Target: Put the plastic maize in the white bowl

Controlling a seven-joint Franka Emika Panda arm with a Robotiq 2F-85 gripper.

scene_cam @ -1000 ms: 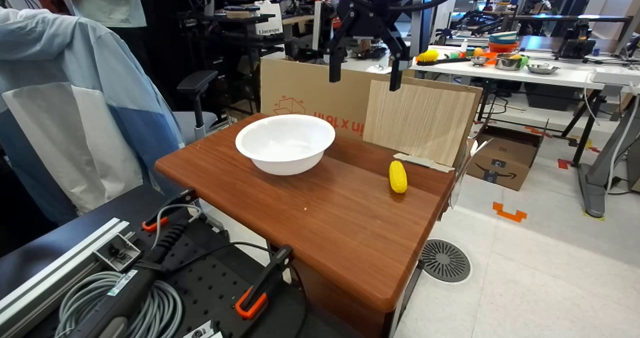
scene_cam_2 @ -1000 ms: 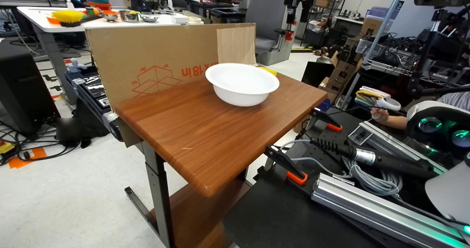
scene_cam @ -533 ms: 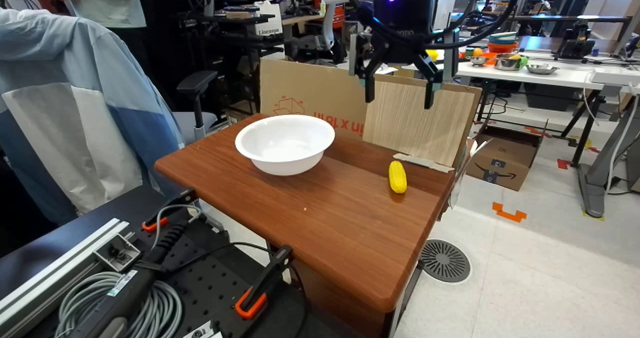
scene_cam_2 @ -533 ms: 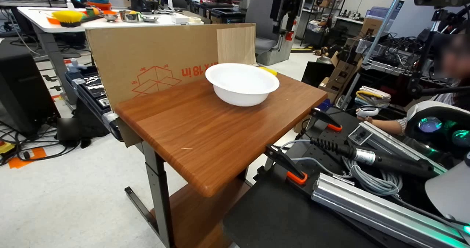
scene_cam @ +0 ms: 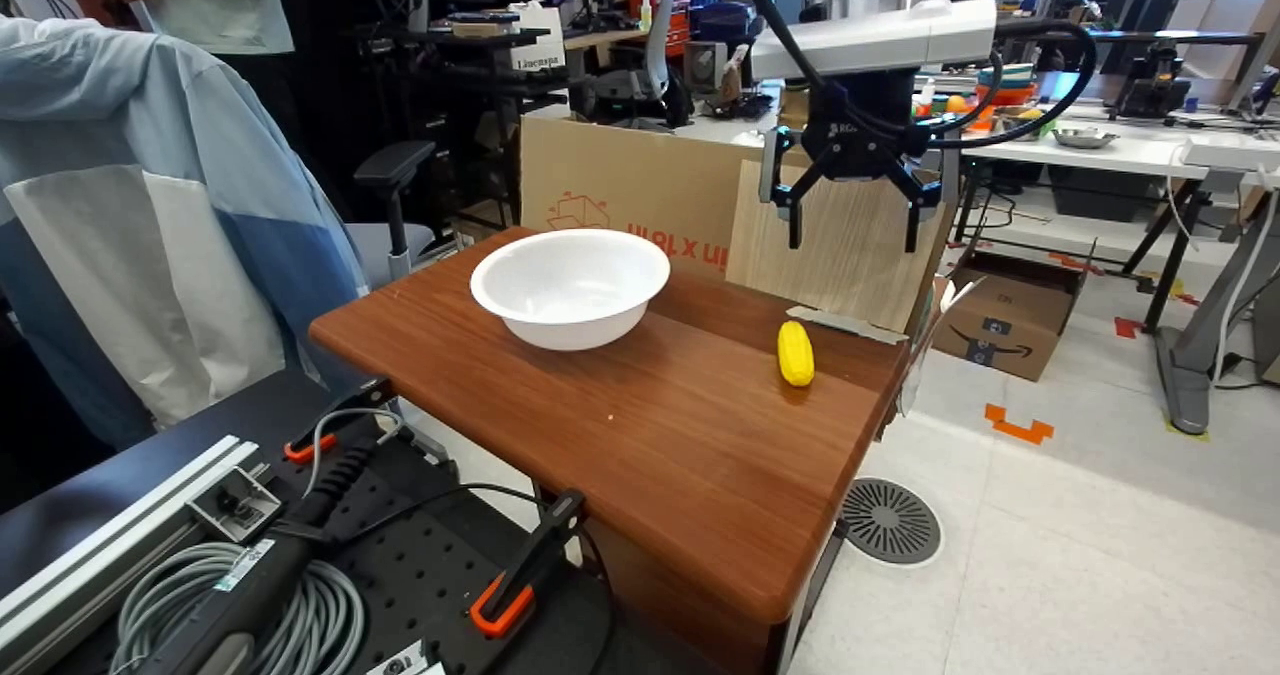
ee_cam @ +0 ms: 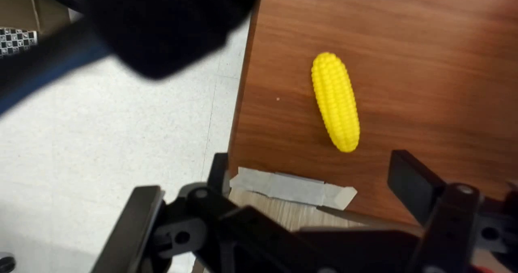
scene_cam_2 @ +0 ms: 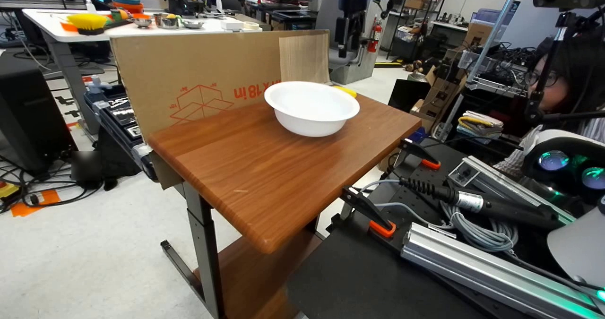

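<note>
In an exterior view, the white bowl (scene_cam: pixel 570 290) stands upright on the left of the brown table (scene_cam: pixel 640 465). Well to its right, the yellow corn (scene_cam: pixel 796 354) lies near the far right corner. Slightly farther right, the gripper (scene_cam: pixel 853 246) hangs higher, jaws wide apart, clear of it.

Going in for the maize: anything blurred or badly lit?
In the wrist view, the plastic maize is sharp, the dark shape upper left blurred; in an exterior view, the white bowl nearly washed out inside, the table shadowed along its far side.
</note>
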